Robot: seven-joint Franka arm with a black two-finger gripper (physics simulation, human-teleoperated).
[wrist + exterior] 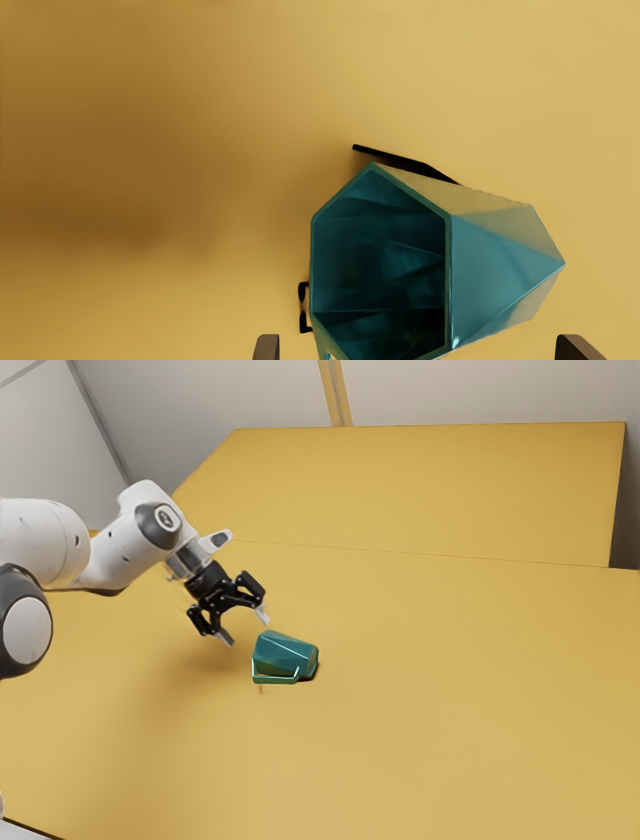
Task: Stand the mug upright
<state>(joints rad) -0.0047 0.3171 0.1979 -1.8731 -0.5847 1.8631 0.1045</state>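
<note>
Mug [285, 651] tipped, tool [247, 631] wide open, seemingly apart

- Mug [285, 652]: teal, glossy, with flat angular facets, narrowing from its many-sided mouth [380, 260] to its base.
- It lies tipped over on its side on the yellow bench [450, 660], not upright.
- Its mouth faces the exterior view's left, the inside dark teal.
- Its handle [276, 681] is on the side nearest the exterior camera.

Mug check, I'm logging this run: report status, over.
Gripper open, close to the mug, not gripping it. Mug on its side on the table, mouth toward the gripper. No obstruction seen between them.
</note>
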